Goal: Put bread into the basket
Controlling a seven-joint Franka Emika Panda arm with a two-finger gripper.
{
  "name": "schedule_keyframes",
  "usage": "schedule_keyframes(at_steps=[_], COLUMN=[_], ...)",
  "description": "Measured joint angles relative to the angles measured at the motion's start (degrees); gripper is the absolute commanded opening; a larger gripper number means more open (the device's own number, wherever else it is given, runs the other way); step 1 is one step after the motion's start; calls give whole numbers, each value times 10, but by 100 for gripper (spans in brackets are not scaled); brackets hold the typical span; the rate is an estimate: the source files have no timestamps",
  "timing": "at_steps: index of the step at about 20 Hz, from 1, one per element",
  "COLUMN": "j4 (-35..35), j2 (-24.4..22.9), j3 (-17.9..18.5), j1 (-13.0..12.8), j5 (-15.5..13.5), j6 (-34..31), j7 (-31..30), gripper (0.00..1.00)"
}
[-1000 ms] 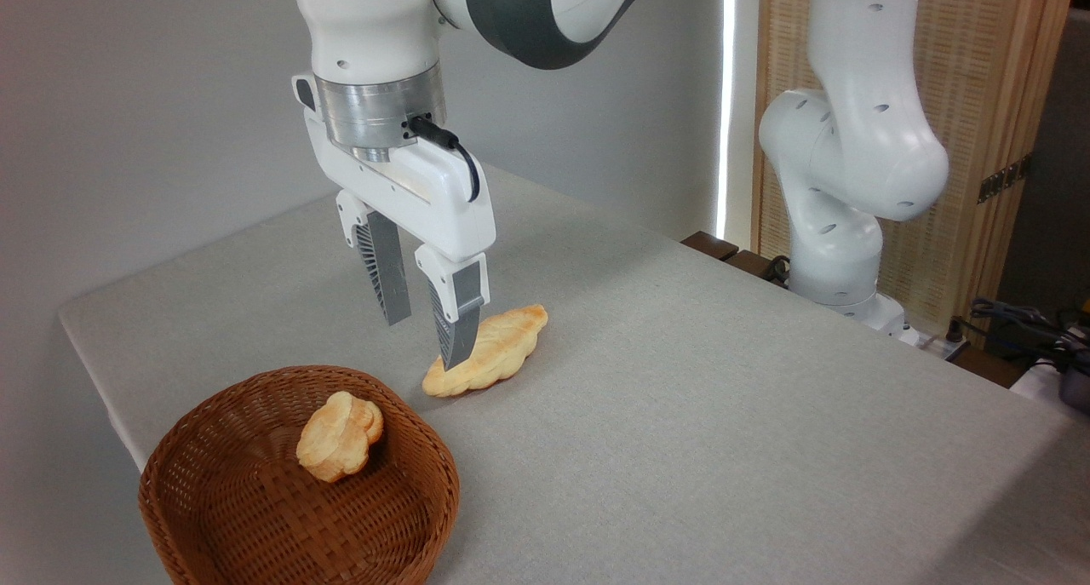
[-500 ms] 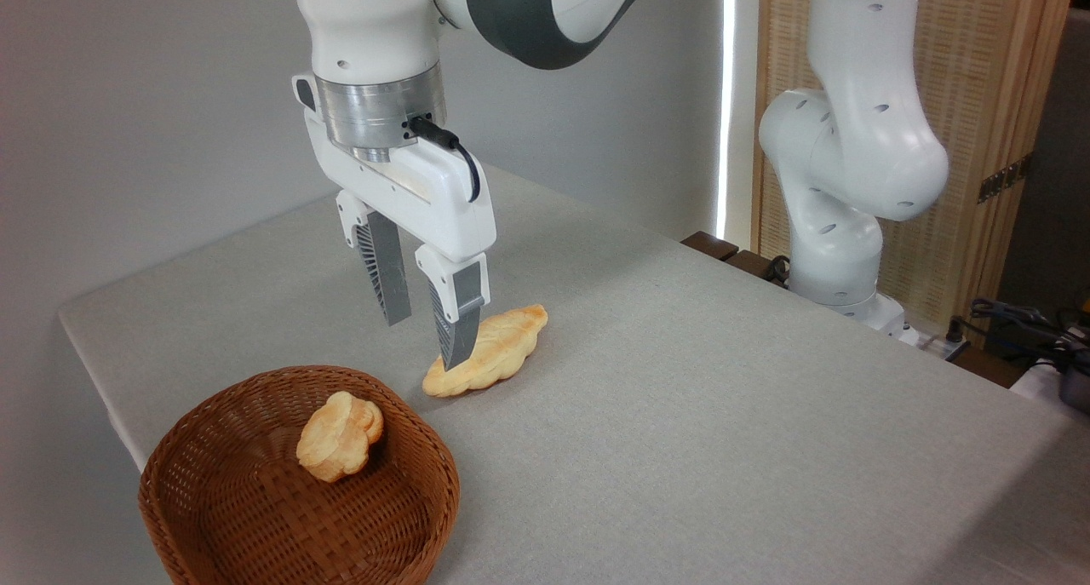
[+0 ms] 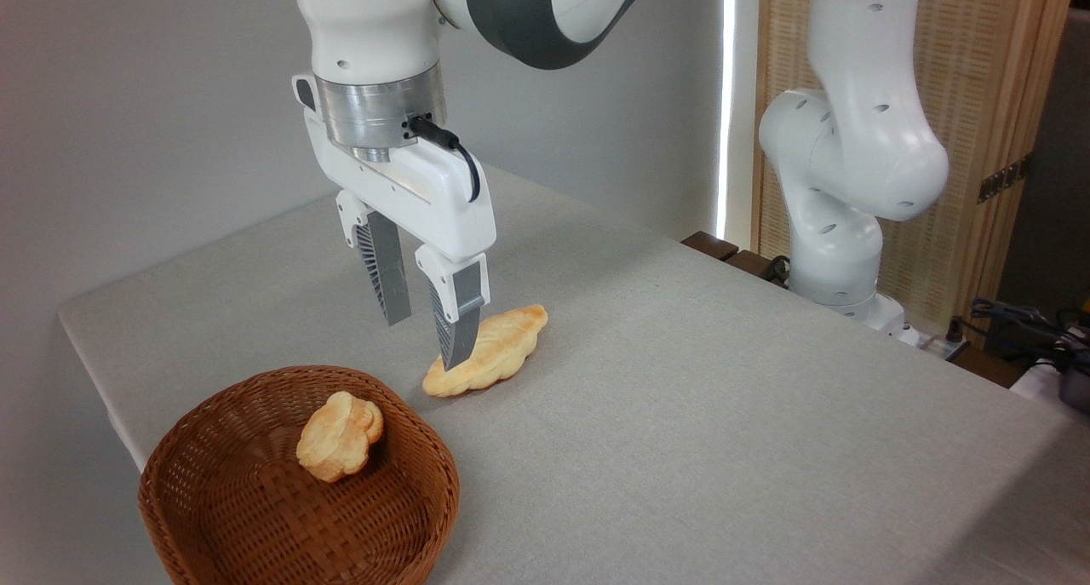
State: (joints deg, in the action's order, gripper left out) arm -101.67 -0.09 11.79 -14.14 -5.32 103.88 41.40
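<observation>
On a grey table point(image 3: 681, 415), away from its edges: a long golden twisted bread point(image 3: 494, 353) lying flat, just beside a round brown wicker basket point(image 3: 400, 517) holding a small lumpy bun point(image 3: 339, 436). Above the bread's near end: a white gripper point(image 3: 426, 338), pointing down, fingers point(image 3: 387, 270) spread apart, gripping nothing, the right finger overlapping the loaf from this angle.

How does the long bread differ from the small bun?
The bread is long, leaf-shaped and ridged; the bun is short, rounded and lumpy. The bread lies on the table; the bun sits in the basket. Both are golden-yellow.
</observation>
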Motion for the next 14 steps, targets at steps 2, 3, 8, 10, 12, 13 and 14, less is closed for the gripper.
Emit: schedule_keyframes(at_steps=[2, 3, 8, 10, 12, 13, 14], j4=[0, 0, 0, -6, -23, -32, -41], j2=[0, 0, 2, 3, 3, 4, 4], j3=[0, -1, -3, -4, -13, -18, -25], j1=[0, 0, -8, -12, -13, -14, -14], j5=[0, 0, 0, 0, 0, 0, 0], j6=[0, 0, -18, -20, -20, -20, -20], j7=[0, 0, 0, 0, 0, 0, 0], gripper=[100, 100, 100, 100, 100, 100, 100])
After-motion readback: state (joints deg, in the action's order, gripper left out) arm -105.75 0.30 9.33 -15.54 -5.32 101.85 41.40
